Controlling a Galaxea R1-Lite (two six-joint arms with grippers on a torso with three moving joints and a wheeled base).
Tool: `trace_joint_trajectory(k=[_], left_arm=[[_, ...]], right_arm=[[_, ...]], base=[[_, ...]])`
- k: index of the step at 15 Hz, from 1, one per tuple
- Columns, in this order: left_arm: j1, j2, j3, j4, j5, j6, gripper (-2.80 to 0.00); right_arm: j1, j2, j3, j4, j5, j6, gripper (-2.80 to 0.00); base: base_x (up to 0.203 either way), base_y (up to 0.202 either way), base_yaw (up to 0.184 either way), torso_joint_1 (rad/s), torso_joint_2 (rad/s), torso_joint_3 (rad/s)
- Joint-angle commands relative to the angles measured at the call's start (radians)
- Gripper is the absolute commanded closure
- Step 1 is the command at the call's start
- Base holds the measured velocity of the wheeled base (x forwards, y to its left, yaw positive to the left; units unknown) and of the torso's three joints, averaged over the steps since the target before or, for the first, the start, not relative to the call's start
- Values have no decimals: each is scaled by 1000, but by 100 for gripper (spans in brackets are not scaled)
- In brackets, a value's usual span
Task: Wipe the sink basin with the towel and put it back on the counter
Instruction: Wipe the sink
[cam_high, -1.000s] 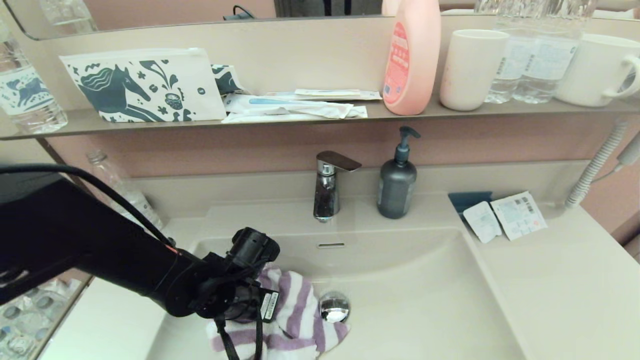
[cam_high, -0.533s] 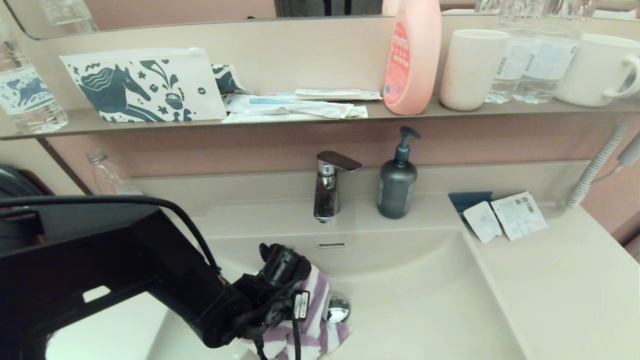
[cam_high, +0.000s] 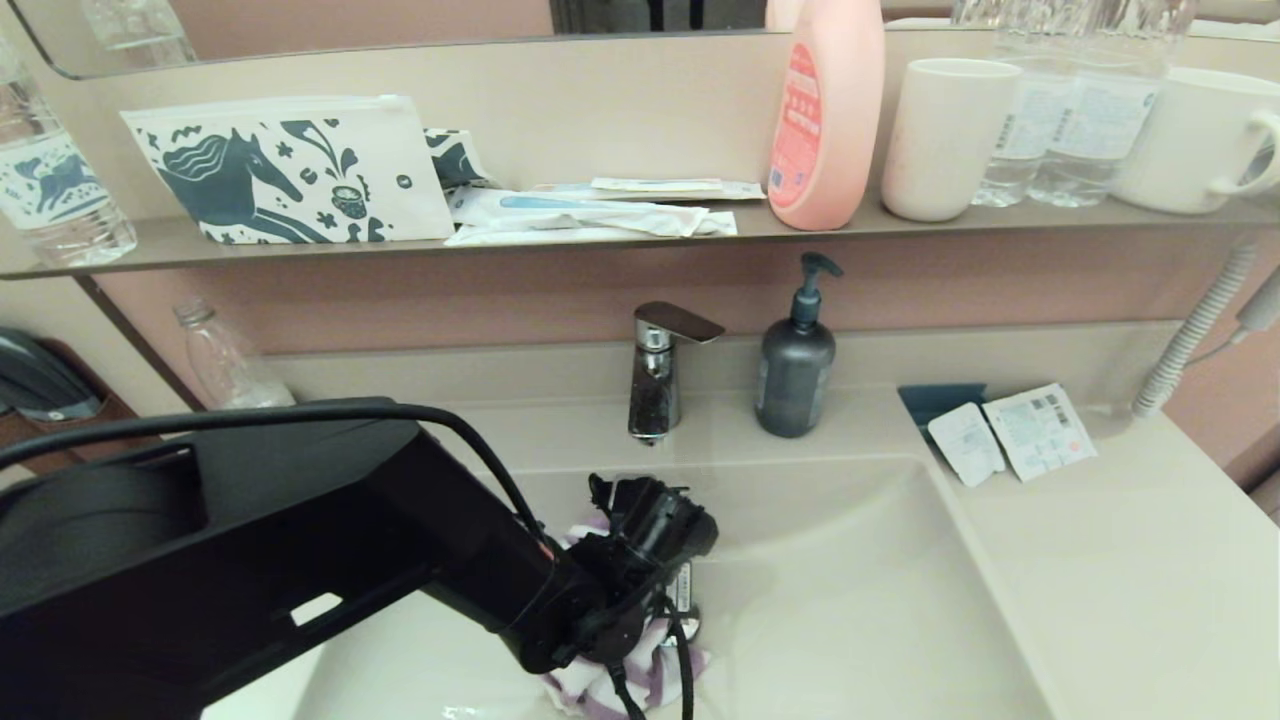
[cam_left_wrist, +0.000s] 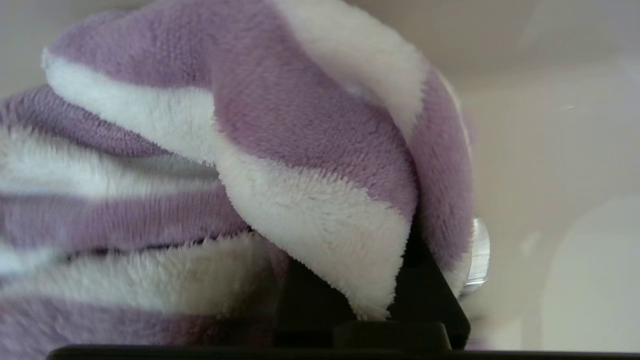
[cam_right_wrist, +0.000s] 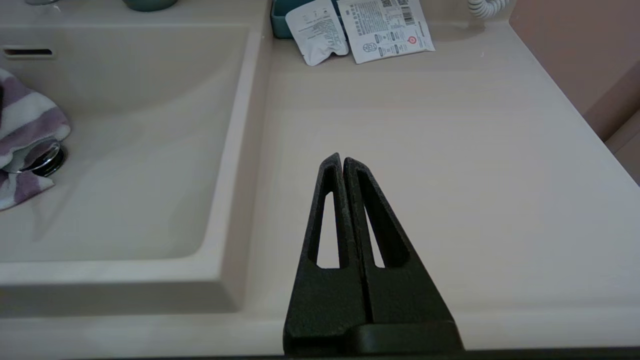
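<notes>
The purple-and-white striped towel (cam_high: 598, 690) lies bunched on the floor of the beige sink basin (cam_high: 850, 600), at the drain. My left gripper (cam_high: 640, 640) presses down on it from the left and is shut on its folds. In the left wrist view the towel (cam_left_wrist: 280, 150) fills the frame and wraps over the dark fingers (cam_left_wrist: 425, 295). The chrome drain plug (cam_left_wrist: 480, 255) peeks out beside the cloth. My right gripper (cam_right_wrist: 342, 159) hangs shut and empty over the counter (cam_right_wrist: 425, 150), right of the basin (cam_right_wrist: 140, 150). From there the towel (cam_right_wrist: 25, 120) covers part of the plug (cam_right_wrist: 42, 157).
A chrome tap (cam_high: 655, 375) and a dark soap pump (cam_high: 795, 365) stand behind the basin. Sachets (cam_high: 1010, 435) lie at the counter's back right. The shelf above carries the horse-print pouch (cam_high: 290, 170), a pink bottle (cam_high: 825, 115), cups and water bottles.
My left arm has swept to the right across the basin floor, dragging the towel with it up to and over the drain plug. The right arm has not moved.
</notes>
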Motion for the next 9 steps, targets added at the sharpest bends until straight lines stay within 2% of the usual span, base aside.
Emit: trace_joint_trajectory(k=[1,4,9], left_arm=[[-34,46,-139,126,5,-75,0],[-78,114,-254,161,10,-105,0],[-132,186,-360,173,52,-152,0]], right_arm=[[0,1,0,0,0,0,0],[0,1,0,0,0,0,0],[0,1,0,0,0,0,0]], base=[[0,0,0,0,0,0],[0,0,0,0,0,0],[0,0,0,0,0,0]])
